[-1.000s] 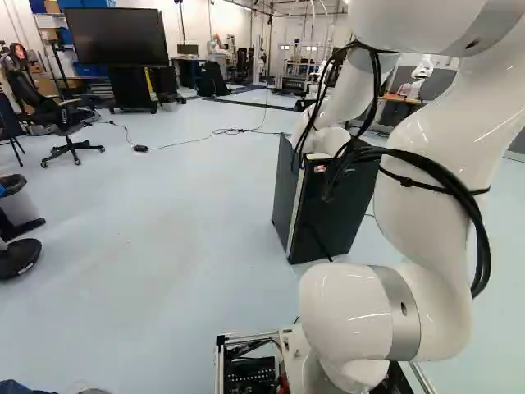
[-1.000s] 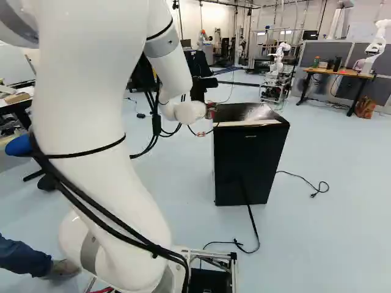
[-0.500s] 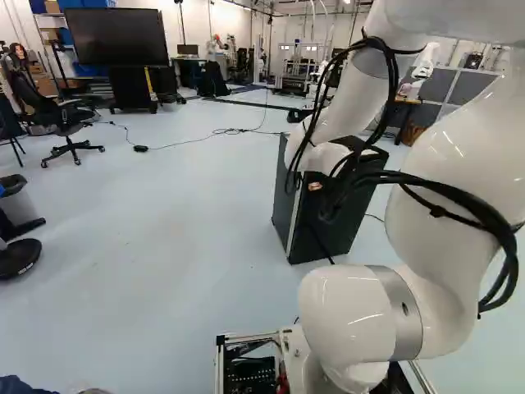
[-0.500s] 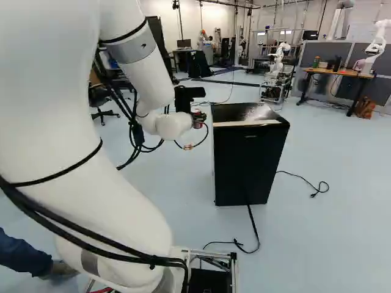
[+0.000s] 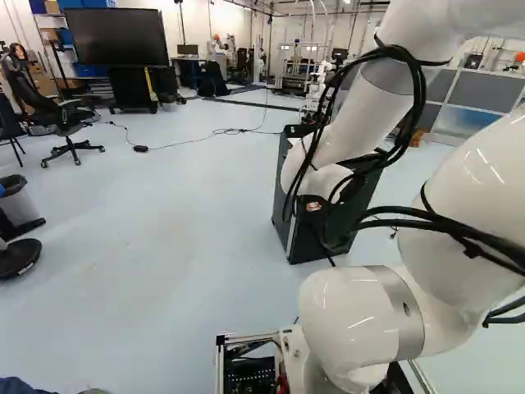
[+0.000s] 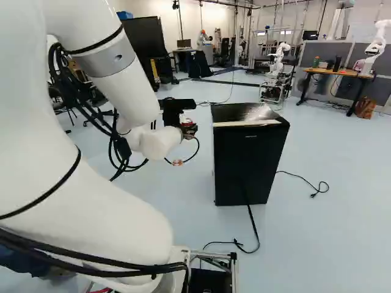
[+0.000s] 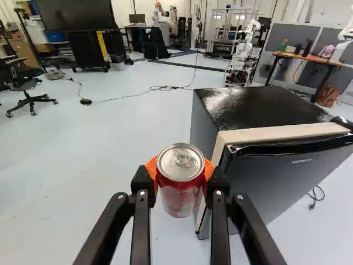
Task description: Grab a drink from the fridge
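- Gripper (image 6: pixel 187 128): clenched on a red drink can (image 7: pixel 180 179), one finger to each side of it.
- Wrist view: the orange pads (image 7: pixel 151 168) press against the can from two sides, below its silver lid (image 7: pixel 181 162). The ring tab lies flat on the lid.
- Can position: held upright, off the floor (image 6: pixel 330 244). The right base view shows it to the left of the fridge (image 6: pixel 250 159), with a gap between the two.
- Fridge: black, standing on the floor. Its door (image 7: pixel 292 171) appears closed. A pale strip (image 7: pixel 281 133) runs along the top of the front; the black top (image 7: pixel 259 106) is glossy.
- Arm (image 5: pixel 361 115): white, extended ahead from its lowest joint, black cables (image 5: pixel 416 82) looped along it. It covers part of the fridge in the left base view.
- Cords: a black cord (image 6: pixel 253 226) runs down the fridge front to the floor; a second, with its plug (image 6: pixel 314 195), lies to the right of the fridge in the right base view.
- Beyond, at the right of the right base view: a wooden-topped desk (image 6: pixel 340 72) bearing a green bottle (image 6: pixel 316 62), a brown bag (image 6: pixel 365 108) on the floor near it, and another robot (image 6: pixel 377 44), white.
- At the left of the left base view: a large dark screen (image 5: pixel 115 37) and an office chair (image 5: pixel 64 119).
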